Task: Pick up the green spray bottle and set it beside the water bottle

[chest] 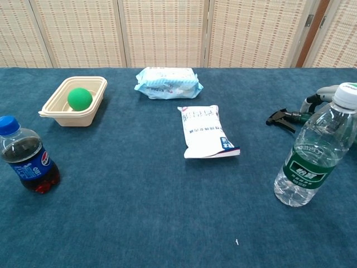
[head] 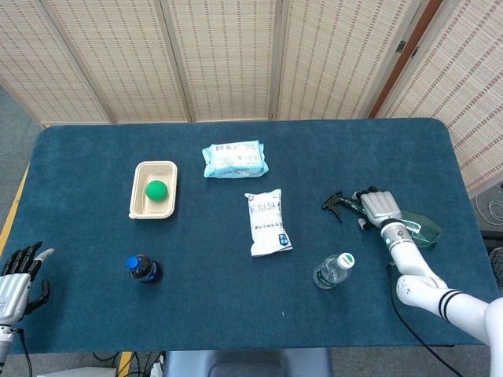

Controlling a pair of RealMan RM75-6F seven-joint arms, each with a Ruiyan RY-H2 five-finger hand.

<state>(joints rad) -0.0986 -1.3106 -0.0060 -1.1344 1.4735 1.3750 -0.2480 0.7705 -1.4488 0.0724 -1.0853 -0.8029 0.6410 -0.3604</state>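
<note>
Right hand (head: 380, 208) gripping green spray bottle (head: 416, 226), lying on table (head: 236, 314)

Bright, even, diffuse light fills both views; shadows are faint and soft. Both pictures are sharp, with slight glare on the water bottle (chest: 314, 152).

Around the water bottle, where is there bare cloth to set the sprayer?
Bare blue tablecloth lies left of the clear plastic water bottle, below the white snack pouch. It is tighter on its right, where the right hand grips the green spray bottle.
</note>
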